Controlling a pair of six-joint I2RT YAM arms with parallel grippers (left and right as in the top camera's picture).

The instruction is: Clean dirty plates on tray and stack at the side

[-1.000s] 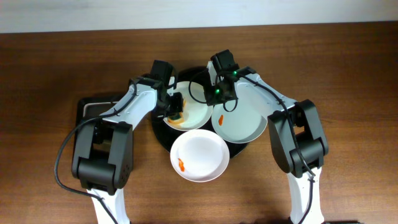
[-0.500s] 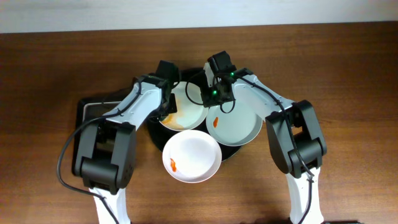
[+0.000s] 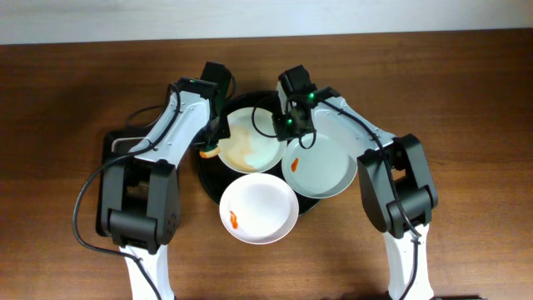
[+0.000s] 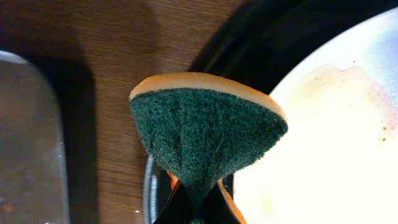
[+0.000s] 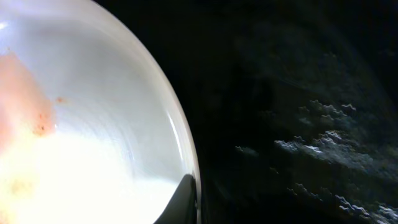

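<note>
Sponge lifted off the smeared plate [image 3: 250,146] on the tray [image 3: 211,178]: sponge [image 4: 205,134] clenched in left tool [image 4: 198,205], rim apparently pinched by right tool [image 3: 291,127]. Next: lift that plate away with right tool.

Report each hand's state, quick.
Left hand: closed on the sponge.
Right hand: closed on the rim of the back plate.

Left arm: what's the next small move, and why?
Probably hold the sponge clear while the right arm lifts the far plate. Pinched in the left jaws, the sponge hangs over the tray rim, off the plate's left edge, and a faint orange smear shows on that plate.
</note>
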